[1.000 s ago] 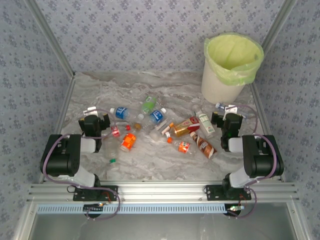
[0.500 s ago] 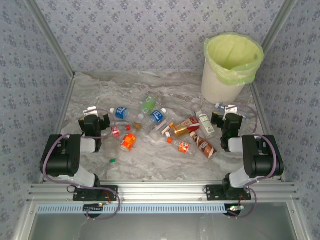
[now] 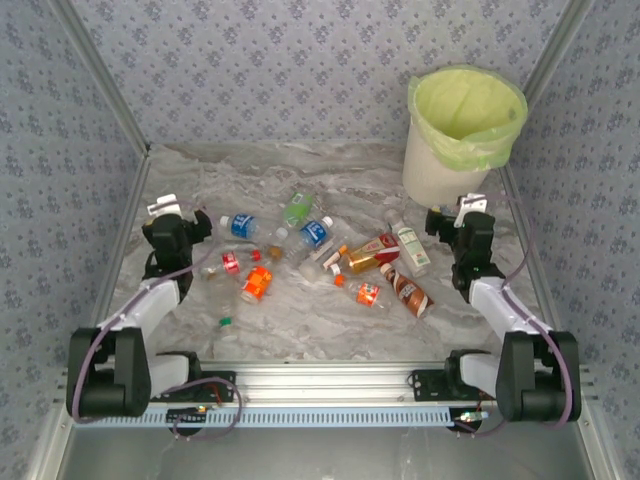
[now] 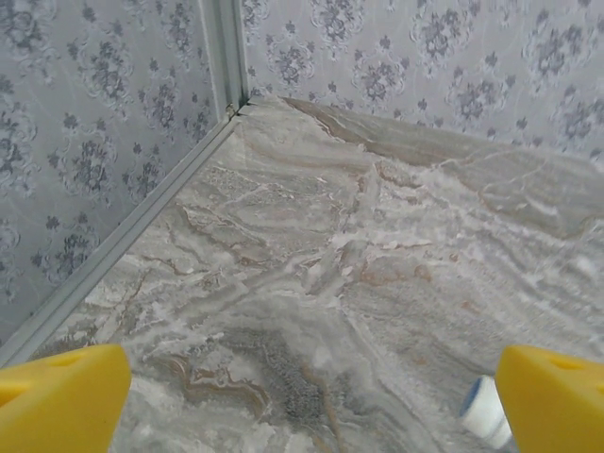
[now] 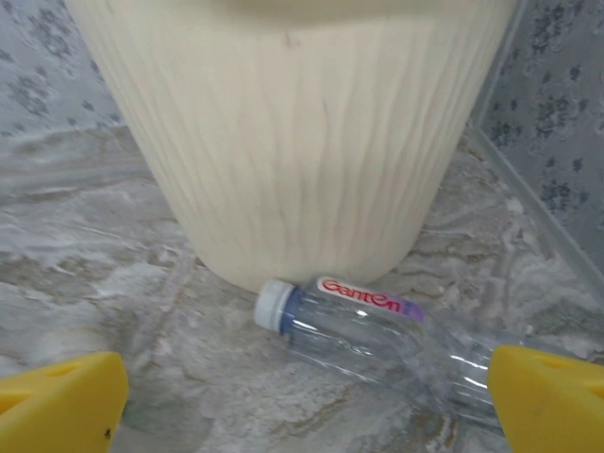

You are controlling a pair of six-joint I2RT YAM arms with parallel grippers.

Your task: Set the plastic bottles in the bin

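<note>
Change: both arms have unfolded from the tucked posture of 0.5 s ago and now reach forward over the grey marble-pattern table (image 3: 300,330).
Left gripper (image 4: 304,401): it has risen; its yellow fingers stand far apart and hold nothing. A white and blue bottle cap (image 4: 485,411) lies just beside the right finger.
Right gripper (image 5: 307,401): it has mainly risen; the fingers are spread wide and empty.
Nearest bottle: a clear plastic bottle with a white cap and a red "Ganten" label (image 5: 377,326) lies on its side, touching the foot of the bin, partly between the right fingers.
Other bottles: the small clear plastic bottles with coloured labels (image 3: 313,232) lie scattered in the middle of the table, in the same places as before.
Bin: the tall round white bin with a yellow-green bag (image 3: 437,172) stands in the far right corner, not moved.
Meaning: I judge that the work is only beginning; no bottle is picked yet, and the right arm seems best placed for the first grasp.
</note>
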